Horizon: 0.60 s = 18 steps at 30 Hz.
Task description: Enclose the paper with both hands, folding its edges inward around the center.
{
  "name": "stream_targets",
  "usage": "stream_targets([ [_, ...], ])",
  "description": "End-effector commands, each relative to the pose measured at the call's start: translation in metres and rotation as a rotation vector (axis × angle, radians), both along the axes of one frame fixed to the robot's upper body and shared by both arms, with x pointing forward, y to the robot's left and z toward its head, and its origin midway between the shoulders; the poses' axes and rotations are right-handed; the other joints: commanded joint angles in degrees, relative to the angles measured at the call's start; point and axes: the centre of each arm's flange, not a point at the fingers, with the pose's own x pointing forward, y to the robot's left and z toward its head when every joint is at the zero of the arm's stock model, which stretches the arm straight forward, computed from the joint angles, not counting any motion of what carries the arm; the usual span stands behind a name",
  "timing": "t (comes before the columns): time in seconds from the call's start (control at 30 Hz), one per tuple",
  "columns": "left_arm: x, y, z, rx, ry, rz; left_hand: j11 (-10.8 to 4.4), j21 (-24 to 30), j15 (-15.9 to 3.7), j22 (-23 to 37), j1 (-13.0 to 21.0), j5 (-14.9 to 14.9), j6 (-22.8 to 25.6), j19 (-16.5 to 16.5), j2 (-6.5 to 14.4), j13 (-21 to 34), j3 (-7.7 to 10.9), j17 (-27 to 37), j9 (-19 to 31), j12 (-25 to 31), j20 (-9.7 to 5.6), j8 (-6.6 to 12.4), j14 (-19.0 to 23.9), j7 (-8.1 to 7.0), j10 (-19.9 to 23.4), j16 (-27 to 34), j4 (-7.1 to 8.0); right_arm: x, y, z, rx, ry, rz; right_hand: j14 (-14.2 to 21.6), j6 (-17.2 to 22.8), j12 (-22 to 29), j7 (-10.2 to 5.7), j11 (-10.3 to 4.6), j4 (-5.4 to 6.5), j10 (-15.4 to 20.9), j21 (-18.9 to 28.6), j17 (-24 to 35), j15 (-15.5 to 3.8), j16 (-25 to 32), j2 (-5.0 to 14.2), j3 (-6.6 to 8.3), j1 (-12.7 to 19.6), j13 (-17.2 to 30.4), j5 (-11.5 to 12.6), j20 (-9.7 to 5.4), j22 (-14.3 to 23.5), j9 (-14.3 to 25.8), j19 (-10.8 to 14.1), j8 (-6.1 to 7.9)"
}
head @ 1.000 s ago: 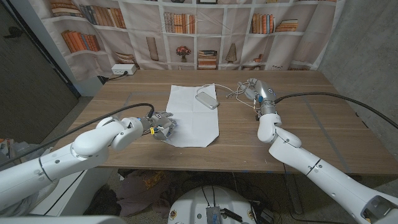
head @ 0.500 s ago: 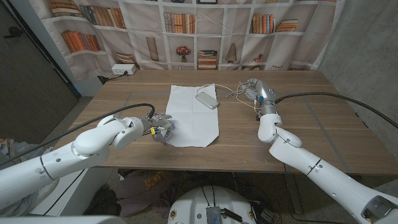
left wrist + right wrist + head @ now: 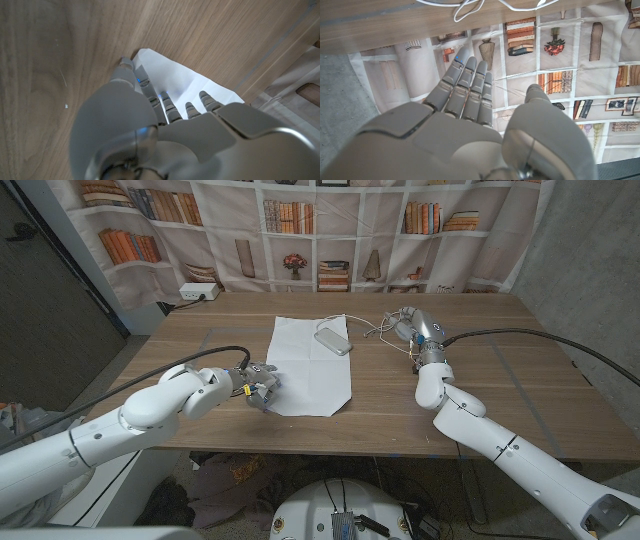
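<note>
Head view, paper: we see the white paper (image 3: 312, 365) lying flat on the wooden table (image 3: 520, 380), near the middle, with a pale phone-like slab (image 3: 333, 340) resting on its far right corner.
Head view, left hand: our left hand (image 3: 260, 387) sits at the sheet's near left corner, fingers curled down onto the edge; whether they pinch the paper we cannot tell here.
Head view, right hand: our right hand (image 3: 414, 328) is well apart from the paper, at the far right beside a tangle of white cable (image 3: 375, 328); its fingers are hard to make out.
Head view, surroundings: a bookshelf-print backdrop (image 3: 330, 230) hangs behind the table, and a white power strip (image 3: 198, 293) lies at the far left edge.
Left wrist view: the left hand's fingers (image 3: 167, 107) lie close together on the paper (image 3: 190, 87), whose corner reaches the thumb; the sheet's remainder is hidden behind the hand.
Right wrist view: the right hand (image 3: 470, 100) is empty, fingers extended side by side, thumb apart, with cable loops (image 3: 470, 6) on the table past the fingertips.
</note>
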Motion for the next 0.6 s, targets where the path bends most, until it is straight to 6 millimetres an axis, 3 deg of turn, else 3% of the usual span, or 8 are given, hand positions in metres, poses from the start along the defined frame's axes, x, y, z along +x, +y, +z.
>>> stream_targets([
  [0.03, 0.002, -0.001, 0.003, -0.017, -0.026, -0.009, -0.5, 0.43, -1.04, 0.15, -0.06, 0.73, 0.76, 0.52, 0.17, 0.16, 0.32, 0.0, -0.82, 0.53, -0.13, 0.09, 0.76, 1.19, 1.39, 0.47, -0.01, 0.002, -0.002, 0.0, 0.014, 0.005, 0.004, -0.32, 0.27, -0.31, 0.03, -0.01, -0.33, -0.04, -0.07, 0.03, -1.2, 0.0, 0.37, 0.03, -0.23, 0.05, 0.02, 0.04, 0.29, 0.14, 0.57, -0.38],
  [0.17, 0.002, -0.001, 0.004, -0.033, -0.031, -0.016, -0.54, 0.45, -1.09, 0.16, -0.09, 0.94, 0.85, 0.62, 0.21, 0.17, 0.32, 0.0, -1.39, 0.67, -0.13, -0.08, 0.91, 1.86, 2.0, 0.49, 0.05, 0.003, -0.002, 0.0, 0.018, 0.005, 0.005, -0.35, 0.3, -0.31, 0.06, 0.02, -0.35, -0.04, -0.12, 0.03, -1.21, -0.01, 0.36, 0.01, -0.26, 0.05, 0.02, 0.05, 0.29, 0.14, 0.59, -0.37],
  [0.6, 0.001, 0.005, 0.015, -0.223, -0.038, -0.048, -0.41, 0.61, -1.21, 0.2, -0.31, 1.37, 1.54, 1.2, 0.46, 0.19, 0.3, 0.0, -2.57, 0.64, -0.34, -0.3, 1.27, 1.5, 2.51, 0.55, 0.33, 0.002, -0.004, 0.0, 0.03, 0.006, 0.0, -0.4, 0.27, -0.35, 0.07, 0.02, -0.4, -0.1, -0.27, 0.01, -1.14, -0.02, 0.41, 0.0, -0.31, 0.05, 0.02, 0.01, 0.3, 0.14, 0.61, -0.39],
])
